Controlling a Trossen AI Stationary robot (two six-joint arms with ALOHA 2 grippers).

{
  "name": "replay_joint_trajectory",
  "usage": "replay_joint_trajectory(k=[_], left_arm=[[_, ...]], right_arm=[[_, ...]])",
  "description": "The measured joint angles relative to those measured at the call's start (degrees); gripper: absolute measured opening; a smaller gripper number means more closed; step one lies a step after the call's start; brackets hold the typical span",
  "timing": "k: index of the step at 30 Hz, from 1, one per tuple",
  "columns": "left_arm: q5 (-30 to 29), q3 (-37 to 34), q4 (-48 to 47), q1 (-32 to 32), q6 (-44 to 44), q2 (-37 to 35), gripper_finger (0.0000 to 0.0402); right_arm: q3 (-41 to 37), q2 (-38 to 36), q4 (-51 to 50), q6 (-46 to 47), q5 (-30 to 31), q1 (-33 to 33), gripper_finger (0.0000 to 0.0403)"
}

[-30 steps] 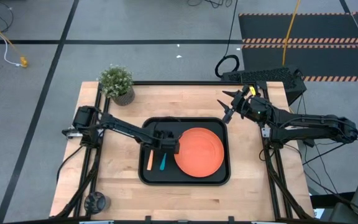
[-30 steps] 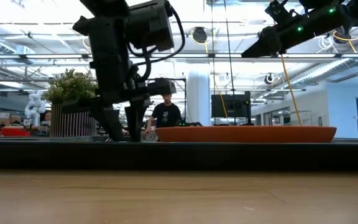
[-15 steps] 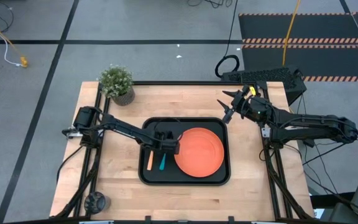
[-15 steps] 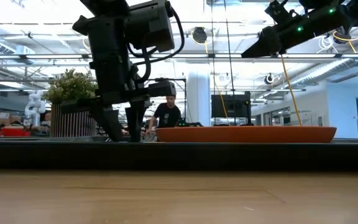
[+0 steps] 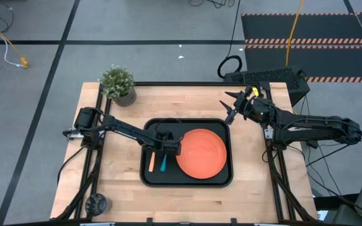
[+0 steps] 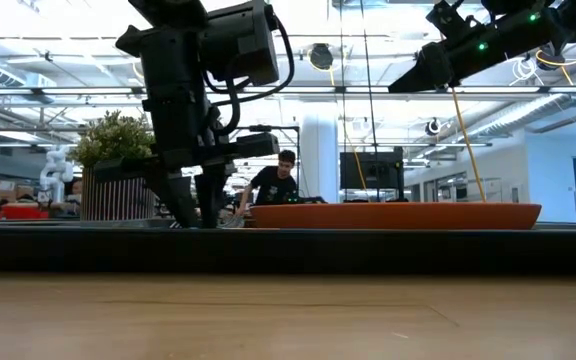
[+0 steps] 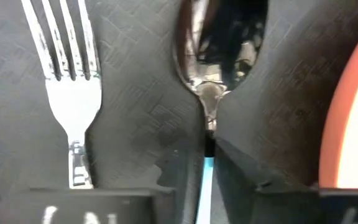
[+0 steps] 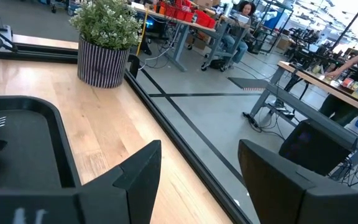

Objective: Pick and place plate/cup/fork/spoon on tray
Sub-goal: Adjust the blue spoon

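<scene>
The black tray (image 5: pixel 146 179) lies mid-table. The orange plate (image 5: pixel 201 153) lies on its right half. The fork (image 5: pixel 151 161) with the orange handle and the spoon (image 5: pixel 164 164) with the blue handle lie side by side on the tray's left part; both also show in the left wrist view, the fork (image 7: pixel 67 68) and the spoon (image 7: pixel 222 43). My left gripper (image 5: pixel 166 145) points down over the spoon and is shut on it. My right gripper (image 5: pixel 229 108) hangs open and empty above the table's far right. A small dark cup (image 5: pixel 97 203) stands at the near left corner. My left gripper pinches the spoon's blue handle (image 7: pixel 205 186) between its two fingers (image 7: pixel 241 180), just behind the metal neck. The fingers come from above, pointing down (image 6: pixel 196 215), and lie across the handle. The spoon lies level along the tray floor, its bowl toward the far edge.
A potted green plant (image 5: pixel 119 85) stands at the table's far left corner. Bare wood shows around the tray on all sides. People sit and stand at desks in the room beyond the table.
</scene>
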Motion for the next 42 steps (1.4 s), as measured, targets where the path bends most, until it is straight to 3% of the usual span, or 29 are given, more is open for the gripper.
replay_joint_trajectory(k=[6, 14, 23, 34, 42], left_arm=[[0.2, -0.1, -0.2, 0.0, 0.5, -0.6, 0.0011], [0.7, -0.2, -2.7, 0.0, -0.2, -1.4, 0.0042], [0.6, -0.2, -3.3, 0.0, -0.9, -1.5, 0.0012], [0.9, -0.1, -3.1, 0.0, -3.8, -1.5, 0.0078], [0.9, -0.1, -3.2, 0.0, -3.4, -1.5, 0.0087]], right_arm=[[0.0, 0.0, 0.0, 0.0, 0.0, 0.0, 0.0208], [0.0, 0.0, 0.0, 0.0, 0.0, 0.0, 0.0208], [0.0, 0.0, -0.1, 0.0, -0.1, 0.0, 0.0208], [0.0, 0.0, -0.3, 0.0, -0.1, 0.0, 0.0208], [0.0, 0.0, -0.3, 0.0, -0.1, 0.0, 0.0208]])
